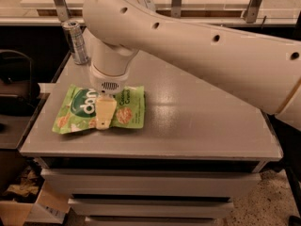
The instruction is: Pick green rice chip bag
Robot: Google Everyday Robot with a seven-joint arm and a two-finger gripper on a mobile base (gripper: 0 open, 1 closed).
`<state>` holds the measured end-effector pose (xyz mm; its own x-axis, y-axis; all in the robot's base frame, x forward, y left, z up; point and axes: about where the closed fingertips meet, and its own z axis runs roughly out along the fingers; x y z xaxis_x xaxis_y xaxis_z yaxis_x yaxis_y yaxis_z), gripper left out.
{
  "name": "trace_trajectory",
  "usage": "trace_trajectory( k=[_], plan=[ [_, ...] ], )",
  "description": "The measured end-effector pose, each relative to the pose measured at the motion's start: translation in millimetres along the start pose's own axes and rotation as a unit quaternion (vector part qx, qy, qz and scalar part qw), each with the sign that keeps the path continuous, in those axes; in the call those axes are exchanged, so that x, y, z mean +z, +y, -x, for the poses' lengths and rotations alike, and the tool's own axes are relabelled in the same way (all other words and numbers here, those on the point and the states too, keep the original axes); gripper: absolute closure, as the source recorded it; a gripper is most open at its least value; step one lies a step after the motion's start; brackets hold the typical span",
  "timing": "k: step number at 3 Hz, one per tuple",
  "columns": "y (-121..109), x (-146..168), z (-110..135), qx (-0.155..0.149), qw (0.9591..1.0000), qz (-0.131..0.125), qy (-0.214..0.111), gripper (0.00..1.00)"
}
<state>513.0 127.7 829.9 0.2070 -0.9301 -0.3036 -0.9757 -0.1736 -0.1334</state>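
Observation:
The green rice chip bag (75, 112) lies flat near the front left of the grey table (197, 121). It is light green with a dark green oval, white lettering and pictures of orange-tan chips. My gripper (104, 120) points down at a slight tilt over the middle of the bag, at or just above its surface. The white wrist (110, 74) and the thick arm (211, 51) reach in from the right and hide part of the bag.
A slim silver can (75, 41) stands upright at the back left corner of the table. A dark chair or box (16, 86) sits left of the table. Drawers (150, 192) are below the tabletop, and a cardboard box (28, 206) is on the floor at the left.

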Motion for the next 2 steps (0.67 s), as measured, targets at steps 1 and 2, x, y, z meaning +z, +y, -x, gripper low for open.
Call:
trace_trajectory(
  k=[1,2],
  plan=[
    [-1,-4,1,0.000,1.0000,0.000,0.000,0.88],
    [-22,-28,4,-0.002,0.9992,-0.041,-0.004,1.00]
  ],
)
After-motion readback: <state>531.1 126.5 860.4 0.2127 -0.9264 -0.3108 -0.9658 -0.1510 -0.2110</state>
